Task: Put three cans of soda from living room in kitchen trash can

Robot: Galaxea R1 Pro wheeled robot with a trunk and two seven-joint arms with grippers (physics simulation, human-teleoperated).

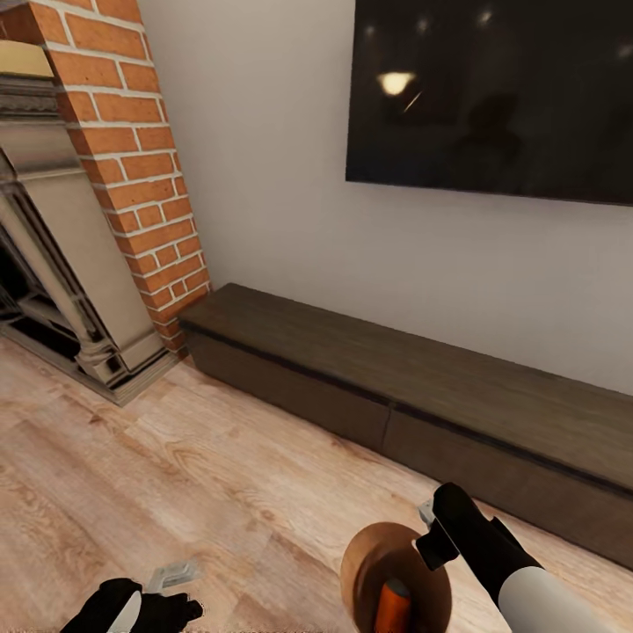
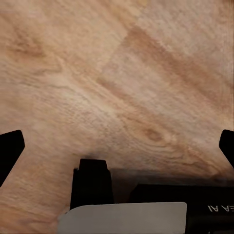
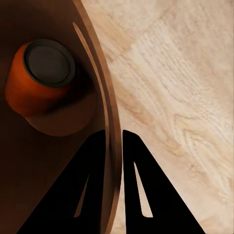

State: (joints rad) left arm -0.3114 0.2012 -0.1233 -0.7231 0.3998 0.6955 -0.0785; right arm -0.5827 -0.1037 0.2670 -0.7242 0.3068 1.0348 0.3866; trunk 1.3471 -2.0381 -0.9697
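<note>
Standing in the living room, the biggest things ahead of the right claw (image 1: 428, 536) are the pale wall with its dark TV (image 1: 492, 92), the long low wooden cabinet (image 1: 422, 387) beneath it and the red-brick chimney (image 1: 132, 158) far off to the other side, all well apart from it, with plank floor (image 1: 176, 457) under everything. Closer in, the tash can (image 1: 369, 563) hangs from that claw, whose two fingers are closed on the bin's thin rim, one inside the wall and one outside. An orange can of soda (image 1: 392, 607) sits inside the bin, just below the pinch. The bin looks stiff and light, yet a rim hold at one side will likely let it swing, so a firm pinch and slow turns seem wise; the can is smooth, light and easily dented, best taken around its middle. From the right wrist, the can's grey top (image 3: 49, 62) and the rim between the fingers (image 3: 78, 190) show plainly, which the head view barely gives. The left claw (image 1: 132, 608) hangs low over bare floor, empty and spread wide in its wrist view.
</note>
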